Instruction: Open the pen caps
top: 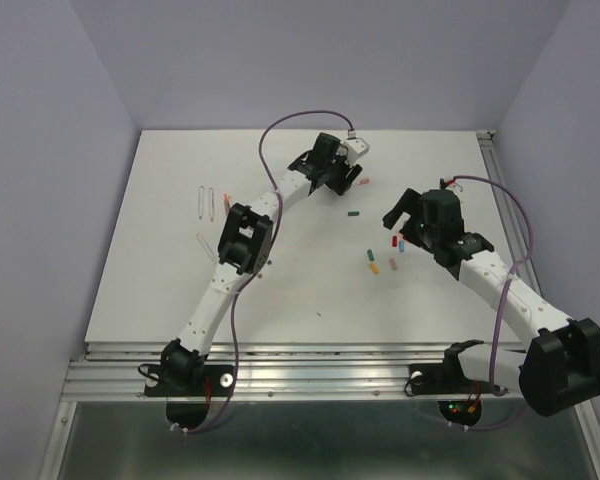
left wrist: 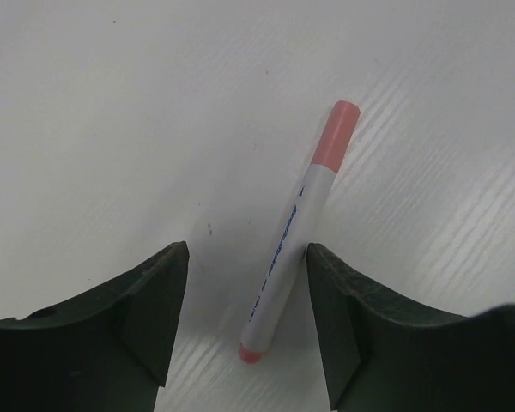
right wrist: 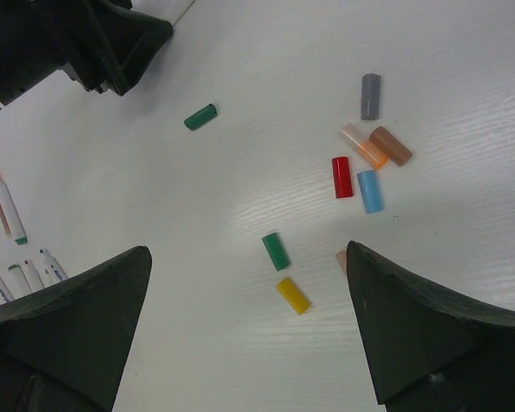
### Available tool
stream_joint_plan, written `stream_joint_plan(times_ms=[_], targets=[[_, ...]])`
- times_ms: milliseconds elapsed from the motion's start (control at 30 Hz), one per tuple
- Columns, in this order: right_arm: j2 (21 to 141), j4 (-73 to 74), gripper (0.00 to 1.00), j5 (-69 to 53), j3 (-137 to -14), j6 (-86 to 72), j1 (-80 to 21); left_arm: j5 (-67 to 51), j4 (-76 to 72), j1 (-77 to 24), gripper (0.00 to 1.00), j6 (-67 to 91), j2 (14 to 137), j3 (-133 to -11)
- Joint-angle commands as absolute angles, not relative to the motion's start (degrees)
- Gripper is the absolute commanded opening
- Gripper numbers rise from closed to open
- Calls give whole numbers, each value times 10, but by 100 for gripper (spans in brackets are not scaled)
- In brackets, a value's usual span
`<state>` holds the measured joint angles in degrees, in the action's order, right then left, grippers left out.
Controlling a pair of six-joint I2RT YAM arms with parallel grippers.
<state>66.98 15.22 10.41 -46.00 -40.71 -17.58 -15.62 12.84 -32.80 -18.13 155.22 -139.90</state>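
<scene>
**Loose pen caps, right wrist view.** We count eight in full:
- one dark green cap (right wrist: 201, 117)
- one grey cap (right wrist: 371, 95)
- one clear orange cap (right wrist: 363, 144)
- one brown cap (right wrist: 390, 145)
- one red cap (right wrist: 342, 177)
- one blue cap (right wrist: 370, 190)
- one mid green cap (right wrist: 275, 251)
- one yellow cap (right wrist: 293, 294)

A ninth, the pale pink cap (right wrist: 340, 257), is half hidden behind a finger. All lie flat on the white surface (right wrist: 240, 51). The clear orange and brown ones lie side by side and seem to touch. The red and blue ones lie just beside each other.

**Capped pen** (left wrist: 283, 249). One, with a white printed barrel, lying flat at a slant. Its pink cap (left wrist: 335, 136) is still on.

**Uncapped pens** (right wrist: 9, 210). Several lie at the left edge of the right wrist view. The frame cuts them off, so we give no firm count.

**Left fingers** (left wrist: 154, 300). One pair, partly open, gripping nothing. The capped pen lies between them. Its barrel is right against the finger on the picture's right and apart from the other finger. The pink cap lies out beyond both tips.

**Right fingers** (right wrist: 86, 318). One pair, spread wide, holding nothing. The mid green and yellow caps show in the gap between them. The other caps lie farther out, past the tips.
</scene>
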Motion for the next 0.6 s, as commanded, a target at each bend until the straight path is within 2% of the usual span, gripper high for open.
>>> stream_joint_plan(times_ms=[0,100,267,433,533,567], targets=[[667,117,100,99,-441,-400,-172,-127,160,-336,66,-205,1549,-1441],[665,107,100,95,-432,-403,-172,-117,186,-339,61,-220,1552,-1440],[664,106,100,98,-430,-400,-172,-74,228,-349,58,-249,1562,-1432],[659,107,100,100,-424,-398,-172,-101,254,-351,52,-261,1555,-1406],[645,109,100,107,-421,-398,-171,-165,269,-345,37,-247,1548,-1397],[645,109,100,109,-420,-398,-171,-165,272,-345,35,-241,1545,-1395]])
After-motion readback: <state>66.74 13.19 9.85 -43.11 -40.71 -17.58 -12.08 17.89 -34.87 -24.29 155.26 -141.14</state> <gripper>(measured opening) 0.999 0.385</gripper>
